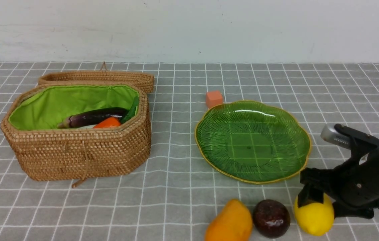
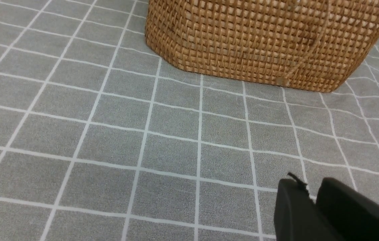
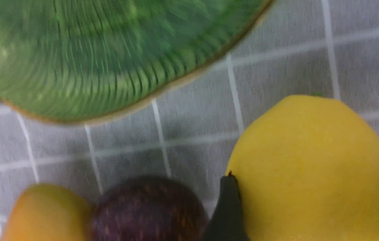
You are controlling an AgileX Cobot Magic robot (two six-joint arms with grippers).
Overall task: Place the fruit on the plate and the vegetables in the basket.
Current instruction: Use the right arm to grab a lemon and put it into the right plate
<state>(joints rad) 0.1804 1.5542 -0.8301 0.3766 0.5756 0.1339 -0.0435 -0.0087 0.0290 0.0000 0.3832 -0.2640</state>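
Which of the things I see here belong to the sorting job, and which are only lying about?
Belong to the job: lemon, maroon fruit and mango, not yet on the plate; empty green plate; basket holding eggplant and carrot.
Only lying about: orange cube behind the plate; basket lid behind the basket.

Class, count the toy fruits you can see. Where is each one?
3. The mango, the dark red fruit and the lemon lie in a row on the cloth, nearer the camera than the plate. The lemon sits between the right gripper's fingers. The basket may hide more.
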